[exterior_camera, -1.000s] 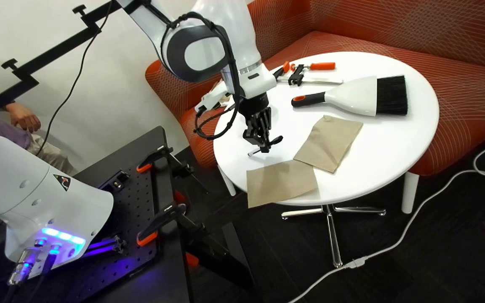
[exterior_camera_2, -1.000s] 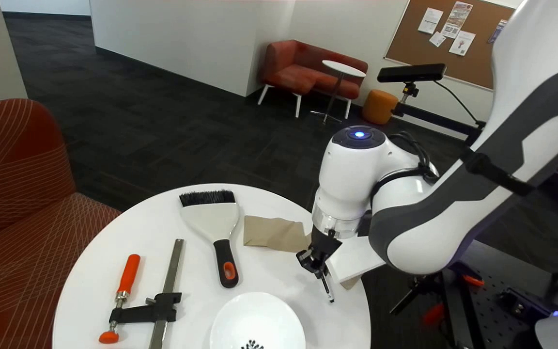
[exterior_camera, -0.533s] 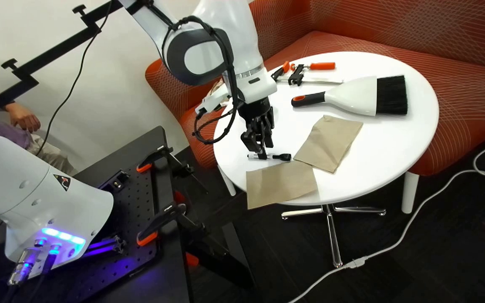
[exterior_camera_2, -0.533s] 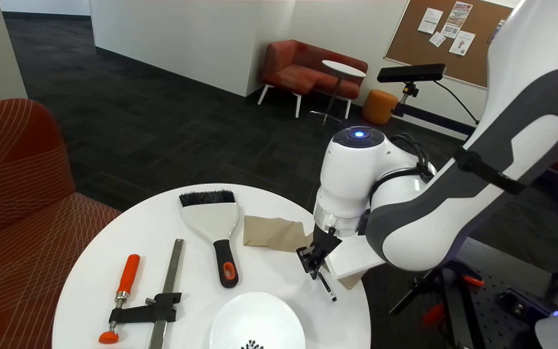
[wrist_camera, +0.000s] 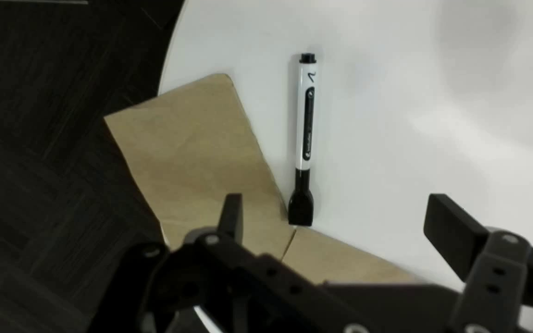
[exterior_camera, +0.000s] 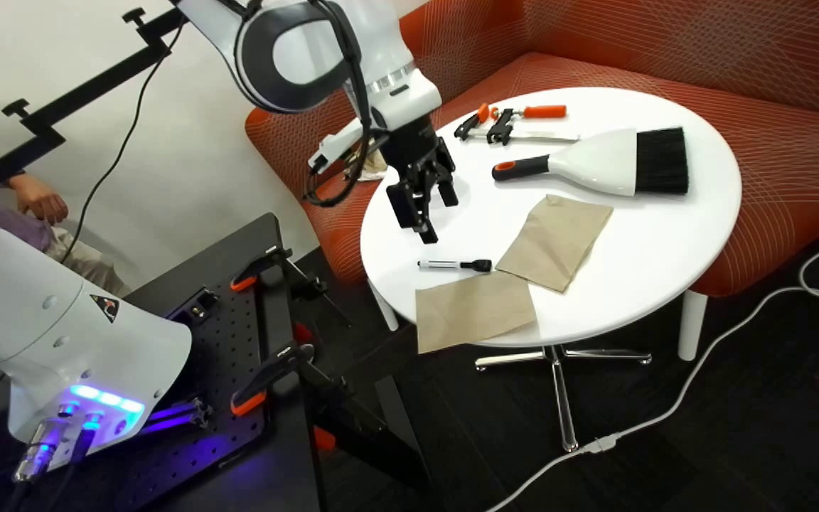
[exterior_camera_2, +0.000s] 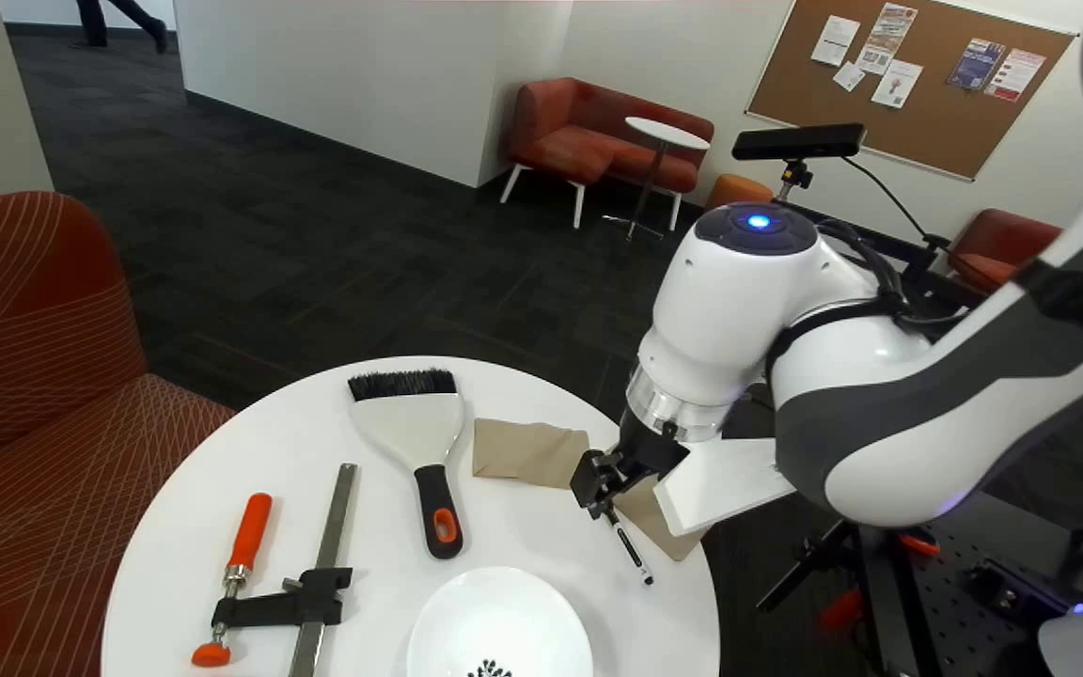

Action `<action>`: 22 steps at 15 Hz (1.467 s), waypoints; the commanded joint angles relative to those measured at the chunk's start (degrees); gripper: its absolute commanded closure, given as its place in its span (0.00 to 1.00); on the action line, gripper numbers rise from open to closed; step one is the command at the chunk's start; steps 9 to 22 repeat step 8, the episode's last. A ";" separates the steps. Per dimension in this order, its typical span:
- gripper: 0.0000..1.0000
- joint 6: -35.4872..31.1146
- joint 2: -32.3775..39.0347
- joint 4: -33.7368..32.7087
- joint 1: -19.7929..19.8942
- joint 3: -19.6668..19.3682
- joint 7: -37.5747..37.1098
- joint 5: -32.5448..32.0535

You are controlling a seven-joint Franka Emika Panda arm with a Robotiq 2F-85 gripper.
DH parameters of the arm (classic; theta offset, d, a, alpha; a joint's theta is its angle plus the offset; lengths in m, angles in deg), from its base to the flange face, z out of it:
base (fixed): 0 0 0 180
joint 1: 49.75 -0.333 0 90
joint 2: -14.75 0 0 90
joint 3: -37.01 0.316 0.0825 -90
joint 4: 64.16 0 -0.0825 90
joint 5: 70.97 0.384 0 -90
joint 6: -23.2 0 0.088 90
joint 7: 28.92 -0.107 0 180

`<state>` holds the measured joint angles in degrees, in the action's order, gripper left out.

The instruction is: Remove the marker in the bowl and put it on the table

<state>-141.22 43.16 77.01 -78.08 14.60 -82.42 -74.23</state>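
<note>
From where I stand, the marker (wrist_camera: pixel 308 120) lies flat on the round white table (exterior_camera: pixel 665 242), its full length over the top, so I doubt it will roll off. Its black cap end (wrist_camera: pixel 300 208) stops right beside the corner where the near tan sheet (exterior_camera: pixel 473 313) and the far tan sheet (exterior_camera: pixel 555 238) meet; whether they touch it I cannot tell. The gripper (wrist_camera: pixel 336 212) hangs above the table, jaws spread wide and holding nothing, a gap that likely lets it rise without dragging the marker along. In an exterior view the white bowl (exterior_camera_2: pixel 501 616) sits to the near left of the marker, apart from it; what shows of its inside is just a dark pattern. In an exterior view the brush (exterior_camera: pixel 598 163) lies far right and the clamp (exterior_camera: pixel 500 129) far, probably to leave working room. The job looks done to me; backing straight up seems wisest, since a low sideways swing might nudge the marker.
</note>
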 commanded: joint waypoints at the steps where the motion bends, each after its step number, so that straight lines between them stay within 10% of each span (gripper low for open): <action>1: 0.00 -1.62 -8.54 6.44 -6.99 -6.38 -6.01 -7.28; 5: 0.00 -2.80 -13.99 8.66 -11.30 -10.82 -12.08 -18.56; 22: 0.00 -1.41 -11.93 6.75 -10.29 -9.53 -10.94 -17.01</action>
